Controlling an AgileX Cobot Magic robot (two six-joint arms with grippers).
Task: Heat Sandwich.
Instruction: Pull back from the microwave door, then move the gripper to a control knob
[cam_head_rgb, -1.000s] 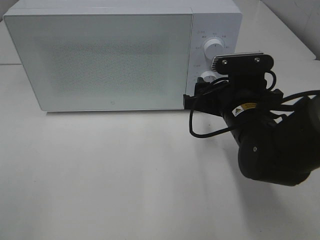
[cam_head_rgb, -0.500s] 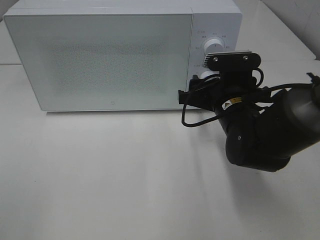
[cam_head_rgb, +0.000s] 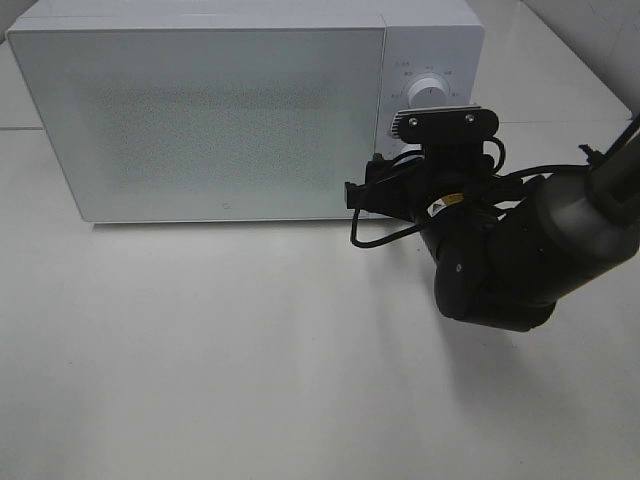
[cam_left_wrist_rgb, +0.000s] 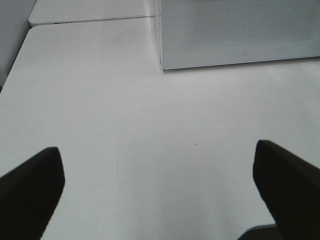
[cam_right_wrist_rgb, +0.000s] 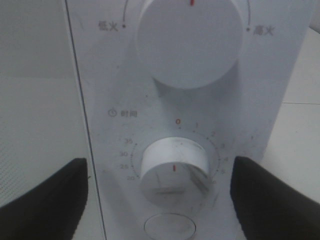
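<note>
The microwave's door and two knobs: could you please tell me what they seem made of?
The door looks like smooth glass or plastic over a fine dotted mesh. The upper knob and lower knob look like matte white plastic; the lower one shows grey scuffs.

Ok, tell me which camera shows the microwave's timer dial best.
Right wrist: the timer dial is close and unobstructed, with its numbered scale and red mark readable. In the exterior high view the right arm hides it. The left wrist view shows only a door corner of the microwave, no dial.
</note>
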